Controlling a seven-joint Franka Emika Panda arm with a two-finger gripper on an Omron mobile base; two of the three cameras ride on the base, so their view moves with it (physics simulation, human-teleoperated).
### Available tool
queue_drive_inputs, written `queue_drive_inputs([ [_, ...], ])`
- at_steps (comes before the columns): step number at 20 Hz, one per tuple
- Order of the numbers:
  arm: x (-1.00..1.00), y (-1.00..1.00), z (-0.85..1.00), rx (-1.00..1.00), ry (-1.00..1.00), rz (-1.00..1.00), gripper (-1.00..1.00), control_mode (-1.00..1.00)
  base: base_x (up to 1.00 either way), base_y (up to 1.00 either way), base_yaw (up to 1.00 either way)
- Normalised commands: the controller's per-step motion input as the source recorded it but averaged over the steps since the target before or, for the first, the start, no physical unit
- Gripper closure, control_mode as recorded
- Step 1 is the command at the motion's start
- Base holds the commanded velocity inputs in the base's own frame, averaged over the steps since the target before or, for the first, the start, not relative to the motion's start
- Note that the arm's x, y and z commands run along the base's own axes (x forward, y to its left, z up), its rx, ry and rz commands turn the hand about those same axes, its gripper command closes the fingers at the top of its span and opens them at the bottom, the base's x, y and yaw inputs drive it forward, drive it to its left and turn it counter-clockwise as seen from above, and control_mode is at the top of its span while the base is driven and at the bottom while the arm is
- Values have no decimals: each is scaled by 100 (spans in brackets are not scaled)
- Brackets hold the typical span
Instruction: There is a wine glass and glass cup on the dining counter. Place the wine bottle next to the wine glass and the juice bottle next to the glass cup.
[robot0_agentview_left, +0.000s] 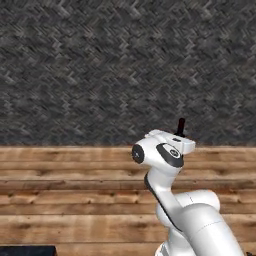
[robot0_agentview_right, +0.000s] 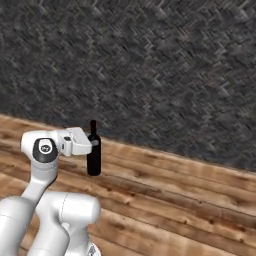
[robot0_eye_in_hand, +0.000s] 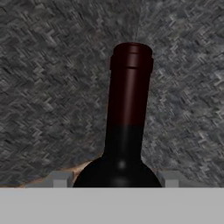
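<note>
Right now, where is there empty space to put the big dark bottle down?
Bare wooden floor stretches wide, bordered by the dark patterned wall behind and the robot's arm in front. No counter is in view to set it on. The one crowded spot is the gripper, shut on the wine bottle.

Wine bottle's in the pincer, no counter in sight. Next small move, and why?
Probably keep the grip and carry on toward the counter rather than lower anything. The pincer is shut on the wine bottle, which stands upright and looks lifted off the wood floor. Ahead there is just a dark wall. With no wine glass visible here, there's nowhere to set it down yet.
</note>
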Motion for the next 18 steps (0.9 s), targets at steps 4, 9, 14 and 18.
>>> queue_drive_inputs([
  [4,0,0,0,0,0,0,100,100,68,-14,39],
  [9,0,0,0,0,0,0,100,100,63,-10,52],
  [14,0,0,0,0,0,0,100,100,60,-7,58],
  [18,0,0,0,0,0,0,100,100,57,-4,64],
])
